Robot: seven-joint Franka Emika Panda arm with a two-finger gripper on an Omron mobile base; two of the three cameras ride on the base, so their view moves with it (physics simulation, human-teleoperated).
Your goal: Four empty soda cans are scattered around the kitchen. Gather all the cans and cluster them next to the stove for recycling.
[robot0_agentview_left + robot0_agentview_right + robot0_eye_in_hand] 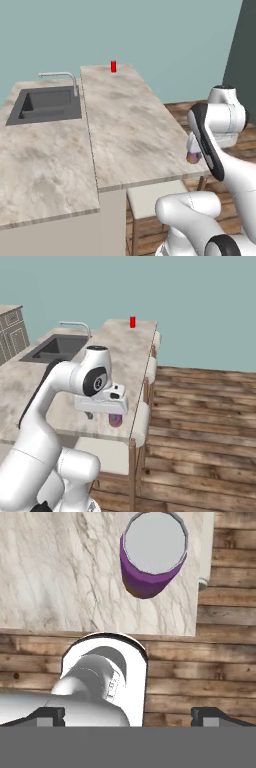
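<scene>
gripper: Your white two-finger gripper [128, 713] hangs over the near right corner of the counter, pointing down. Its dark fingertips [49, 714] stand spread wide at the two bottom corners of the hand view, released, with nothing between them.

nearest can: The small purple-pink cylindrical soda can with a silvery top [152, 556] stands upright on the pale marble counter [125, 130], near its right edge and close to its near corner. In the right base view that can [116, 419] sits just below the hand.

key relation: The can's long axis is vertical, so you look almost straight down on its lid. In the hand view it lies off toward the top, ahead of the fingers and a little to one side, not between them. By my reading you must shift the hand over the can before you lower it.

risk: The can stands close to the counter's edge, so a sideways nudge could tip it onto the brown wood plank floor [210, 421].

farther can: A small red cylindrical soda can [113, 66] stands upright at the far end of the same counter, well apart from the hand.

sink: The dark grey recessed sink with a silver tap [45, 104] lies to the far left.
</scene>
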